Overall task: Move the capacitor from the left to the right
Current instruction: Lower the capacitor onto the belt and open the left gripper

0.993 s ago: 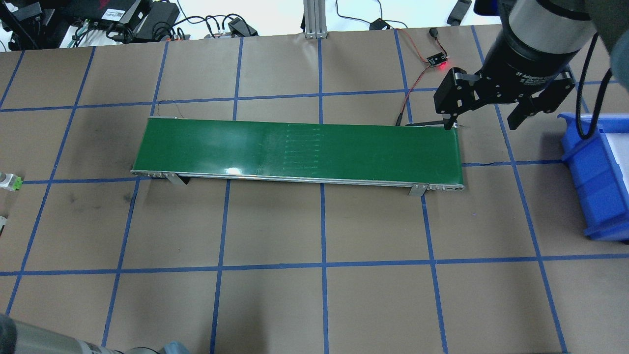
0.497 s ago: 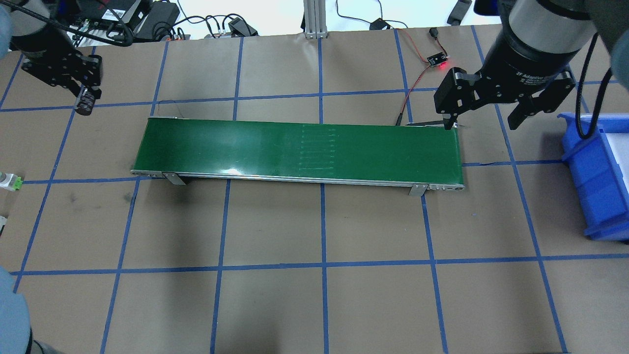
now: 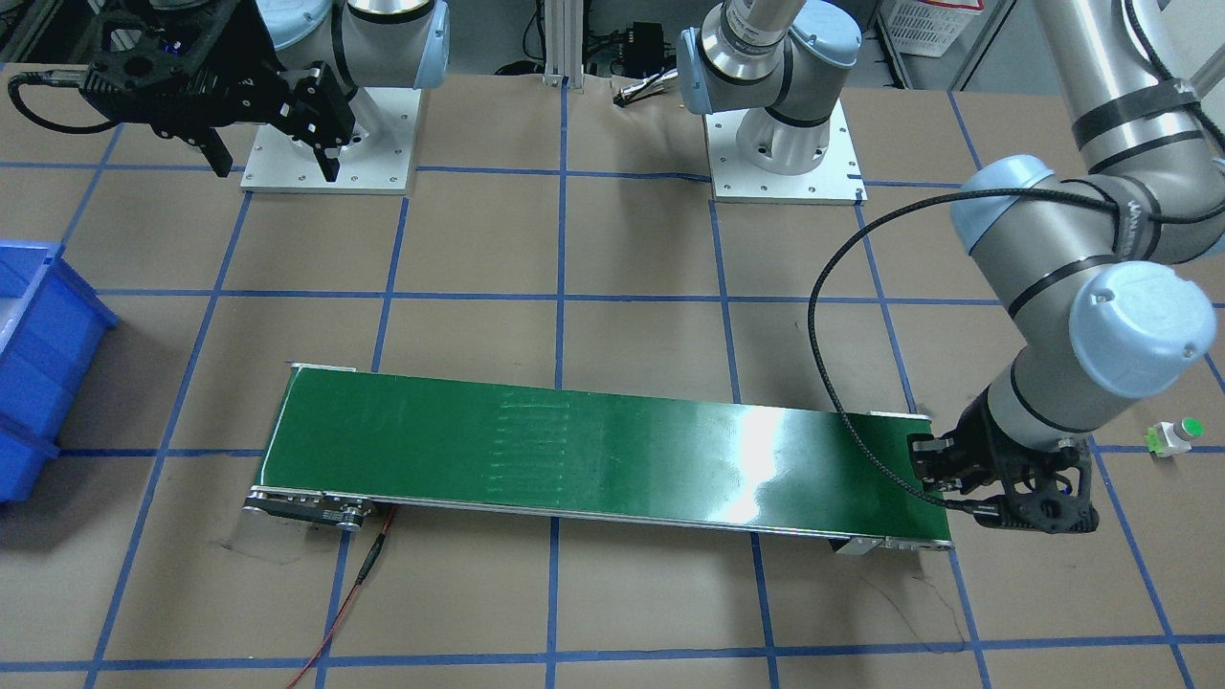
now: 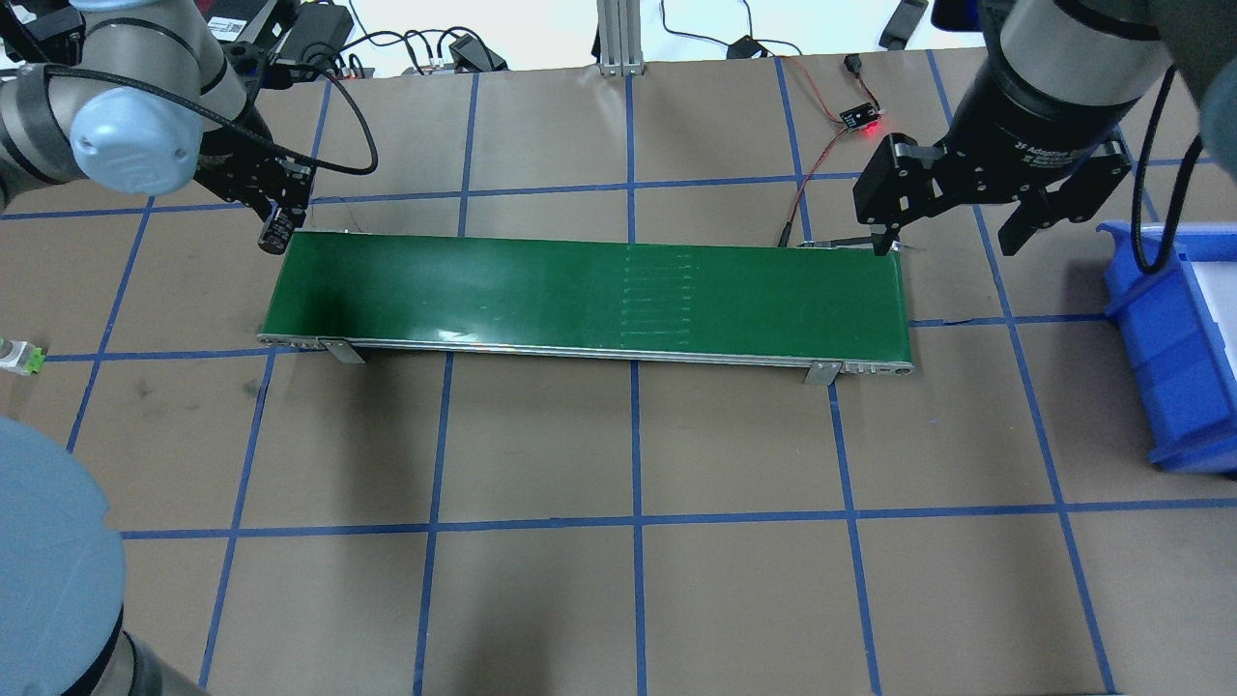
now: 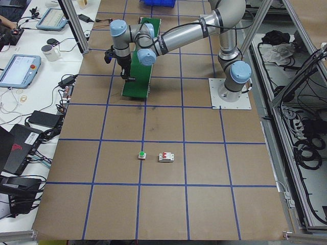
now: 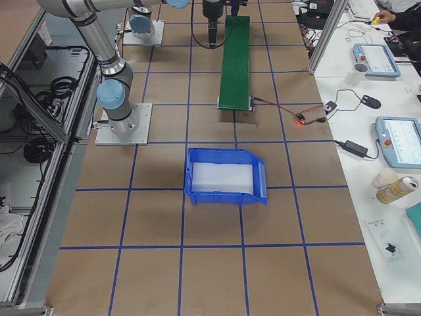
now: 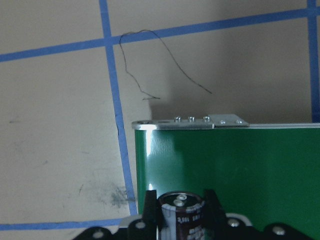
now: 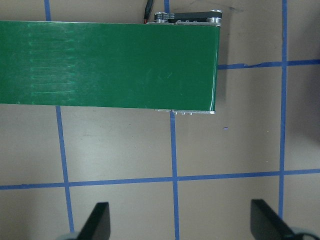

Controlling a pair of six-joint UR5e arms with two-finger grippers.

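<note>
Capacitor [image 7: 182,214] is hanging squeezed in my left gripper [image 4: 277,228] at the nine o'clock end of the belt [image 4: 580,290], to ride across; right gripper [image 4: 945,242] gaping.

Capacitor: the small black stubby capacitor [image 7: 181,212], pinched in the left claw [image 7: 180,196], shows its dark top with two silvery terminals and part of its printed side at 6 o'clock of the left wrist view; the edge cuts off the rest of its body.
Front-facing view: the left claw's body hides the capacitor.
Bin: the blue plastic bin [image 4: 1160,367] runs off the overhead view at 3 o'clock.
Push button: the white, green-capped push button [image 4: 21,357] is half cut off at 9 o'clock there.
Right claw [image 8: 181,225]: only two black fingertips [image 8: 99,222] show in its wrist view, well apart.
</note>
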